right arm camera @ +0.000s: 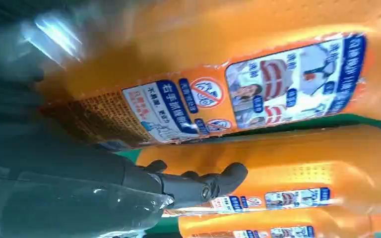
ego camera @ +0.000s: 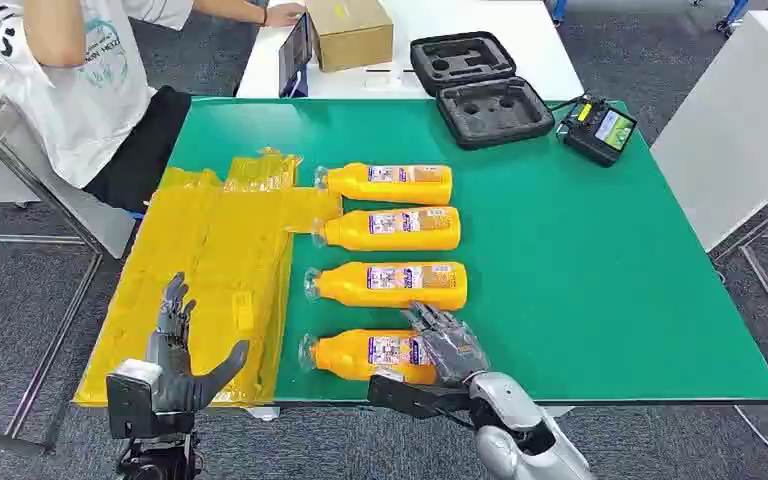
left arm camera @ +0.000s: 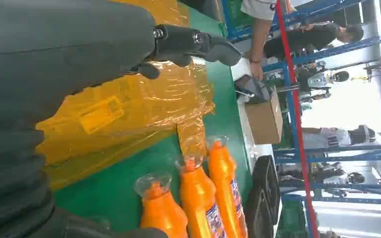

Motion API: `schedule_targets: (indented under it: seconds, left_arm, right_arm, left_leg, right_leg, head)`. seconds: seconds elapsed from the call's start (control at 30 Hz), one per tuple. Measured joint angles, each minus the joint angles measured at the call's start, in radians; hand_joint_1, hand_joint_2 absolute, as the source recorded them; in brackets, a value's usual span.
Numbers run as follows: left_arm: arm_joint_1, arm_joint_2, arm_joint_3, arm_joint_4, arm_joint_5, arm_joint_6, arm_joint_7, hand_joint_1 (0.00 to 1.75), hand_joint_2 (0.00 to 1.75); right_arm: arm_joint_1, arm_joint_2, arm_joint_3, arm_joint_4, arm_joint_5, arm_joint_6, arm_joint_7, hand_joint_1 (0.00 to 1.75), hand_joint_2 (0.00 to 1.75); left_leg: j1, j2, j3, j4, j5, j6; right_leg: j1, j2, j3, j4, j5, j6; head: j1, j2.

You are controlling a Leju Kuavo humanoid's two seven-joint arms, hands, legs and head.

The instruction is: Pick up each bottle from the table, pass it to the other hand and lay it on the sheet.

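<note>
Nearest: right hand [ego camera: 447, 345] over the base end of the closest bottle [ego camera: 360, 354], fingers [right arm camera: 213, 184] draped on it; full grip or mere contact cannot be told. Best wrapped around the body, away from the label edge, before lifting. Left hand [ego camera: 175, 355] above the yellow sheet [ego camera: 210, 260], fingers wide, holding nothing, ready to receive. Beyond, three more bottles [ego camera: 390, 284] lying side by side on the green worktop [ego camera: 580, 260], caps toward the sheet.

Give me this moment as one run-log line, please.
right hand on nearest bottle | left hand open over sheet | sheet: no bottle
</note>
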Motion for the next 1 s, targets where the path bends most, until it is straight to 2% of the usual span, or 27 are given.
schedule_targets:
  seconds: [0.2, 0.23, 0.27, 0.37, 0.5, 1.0]
  left_arm:
    - [0.006, 0.000, 0.003, -0.006, 0.000, 0.000, 0.000, 0.00, 1.75]
    - [0.006, 0.000, 0.003, -0.006, 0.000, 0.000, 0.000, 0.00, 1.75]
    - [0.006, 0.000, 0.003, -0.006, 0.000, 0.000, 0.000, 0.00, 1.75]
    - [0.008, 0.000, 0.004, -0.008, 0.000, 0.001, 0.000, 0.00, 1.75]
    - [0.009, -0.001, 0.006, -0.014, 0.000, 0.000, 0.000, 0.00, 1.75]
    - [0.003, -0.001, 0.007, -0.014, 0.011, -0.012, 0.004, 0.00, 1.75]
  right_arm:
    - [0.000, 0.000, -0.003, 0.002, 0.001, 0.000, 0.000, 0.00, 1.75]
    - [0.000, 0.000, -0.003, 0.003, 0.003, 0.000, 0.002, 0.17, 1.75]
    - [-0.001, 0.000, -0.003, 0.004, 0.005, 0.000, 0.002, 1.36, 1.75]
    - [-0.007, 0.000, -0.005, 0.012, 0.008, 0.009, 0.004, 1.68, 1.75]
    - [-0.023, 0.003, -0.005, 0.031, 0.012, 0.027, 0.003, 1.75, 1.75]
    - [-0.057, 0.004, -0.005, 0.062, -0.072, 0.082, -0.055, 1.75, 1.75]
  left_leg:
    - [0.000, 0.000, 0.000, 0.000, 0.000, 0.000]
    - [0.000, 0.000, 0.000, 0.000, 0.000, 0.000]
    - [0.000, 0.000, 0.000, 0.000, 0.000, 0.000]
    - [0.000, 0.000, 0.001, 0.000, 0.000, 0.000]
    - [0.000, 0.000, 0.001, 0.000, 0.000, 0.000]
    - [0.000, 0.000, 0.004, 0.000, 0.000, 0.000]
  right_leg:
    - [0.000, 0.000, 0.000, 0.000, 0.000, 0.000]
    - [0.000, 0.000, 0.000, 0.000, 0.000, 0.000]
    - [0.000, 0.000, 0.001, 0.000, 0.000, 0.000]
    - [0.000, 0.000, 0.001, 0.000, 0.000, 0.000]
    - [0.000, 0.000, 0.001, 0.000, 0.000, 0.000]
    - [0.000, 0.000, 0.002, 0.000, 0.000, 0.000]
  head:
    - [0.000, 0.000]
    - [0.000, 0.000]
    - [0.000, 0.000]
    - [0.000, 0.000]
    - [0.000, 0.000]
    - [0.000, 0.000]
